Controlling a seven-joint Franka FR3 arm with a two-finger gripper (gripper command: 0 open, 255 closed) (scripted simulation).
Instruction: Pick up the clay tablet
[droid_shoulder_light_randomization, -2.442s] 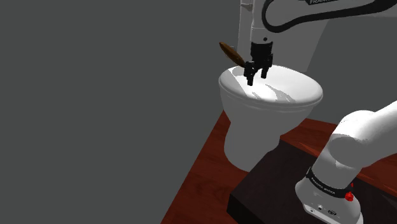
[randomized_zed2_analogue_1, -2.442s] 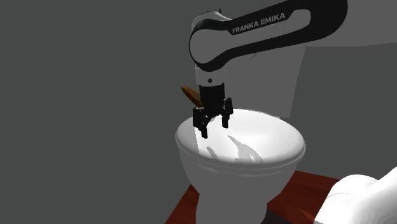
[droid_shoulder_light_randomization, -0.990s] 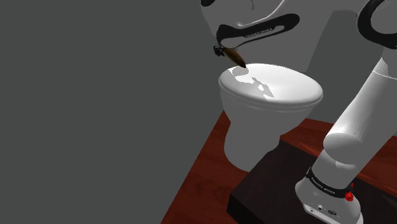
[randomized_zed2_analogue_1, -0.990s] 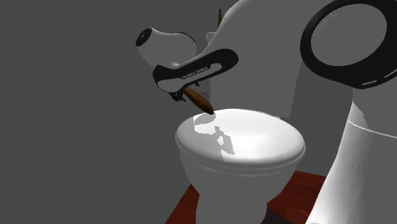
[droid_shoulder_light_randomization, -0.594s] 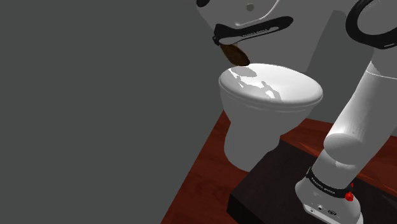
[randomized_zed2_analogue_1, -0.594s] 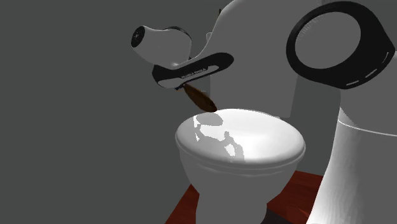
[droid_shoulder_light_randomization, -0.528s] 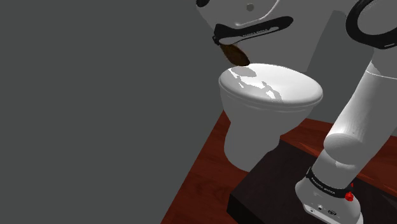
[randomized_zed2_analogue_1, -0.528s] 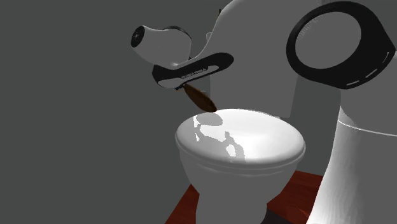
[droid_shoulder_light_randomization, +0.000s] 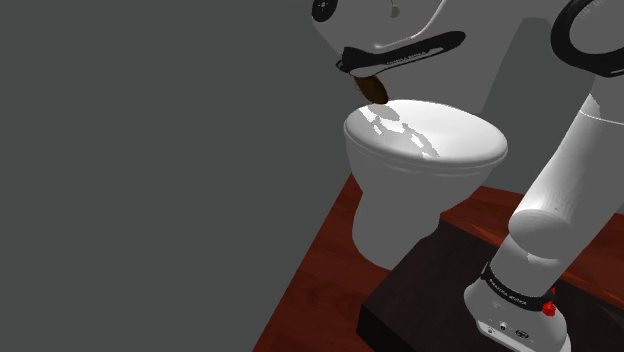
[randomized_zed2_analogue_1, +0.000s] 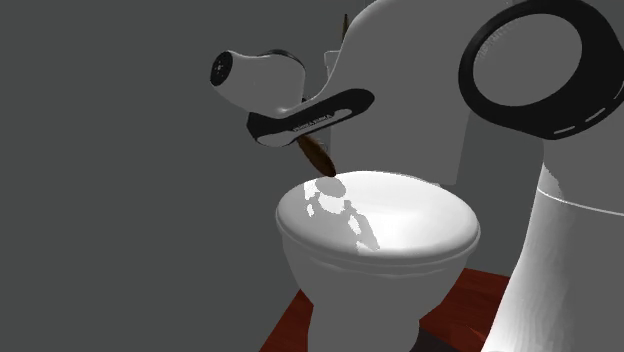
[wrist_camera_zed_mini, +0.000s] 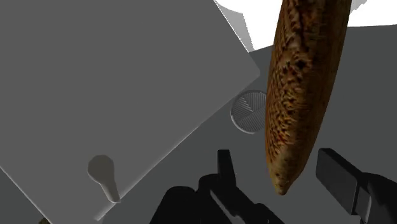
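The clay tablet (wrist_camera_zed_mini: 299, 95) is a mottled brown, long slab with a tapered end. It stands on edge between the two black fingers of my gripper (wrist_camera_zed_mini: 277, 167). The fingers are apart, with a wide gap on one side of it and a narrow one on the other. In the shoulder view the tablet (droid_shoulder_light_randomization: 374, 90) pokes out below the arm's white hand, at the back left rim of the white toilet lid (droid_shoulder_light_randomization: 440, 140). The second exterior view has the tablet (randomized_zed2_analogue_1: 318, 153) hanging steeply just above the lid (randomized_zed2_analogue_1: 400, 225).
A grey toilet tank top with a round flush button (wrist_camera_zed_mini: 249, 111) lies behind the tablet. The toilet bowl (droid_shoulder_light_randomization: 395, 215) stands on a red-brown floor (droid_shoulder_light_randomization: 320, 265). The dark stand (droid_shoulder_light_randomization: 430, 300) is at the shoulder view's lower right. A grey wall lies to the left.
The tablet still slants, its tilt only a little changed, under the hand. The hand has sunk slightly over the lid's back rim.
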